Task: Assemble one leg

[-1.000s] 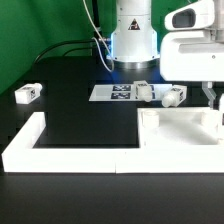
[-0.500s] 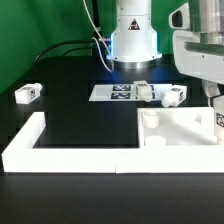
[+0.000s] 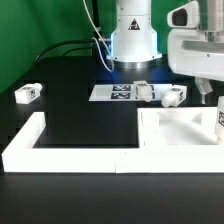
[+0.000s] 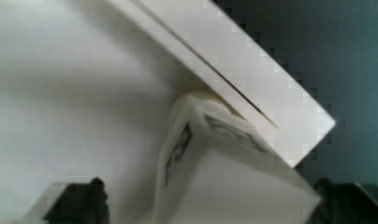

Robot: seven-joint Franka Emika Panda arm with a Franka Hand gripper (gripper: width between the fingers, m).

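My gripper (image 3: 210, 98) hangs over the far right end of the white tabletop (image 3: 180, 125). In the wrist view the gripper (image 4: 207, 203) is open, with its dark fingertips (image 4: 79, 200) wide apart. A white leg with a marker tag (image 4: 221, 150) stands upright between them on the tabletop (image 4: 79, 100), with a gap on the left side only. That leg shows at the exterior view's right edge (image 3: 219, 118). Two more white legs (image 3: 146, 92) (image 3: 173, 96) lie behind the tabletop. Another leg (image 3: 27, 93) lies at the far left.
The marker board (image 3: 113, 92) lies in front of the robot base (image 3: 133, 40). A white L-shaped wall (image 3: 60, 152) runs along the front and left of the black table. Cables trail at the back left.
The hand has barely moved in the last half second. The legs and the tabletop have stayed put.
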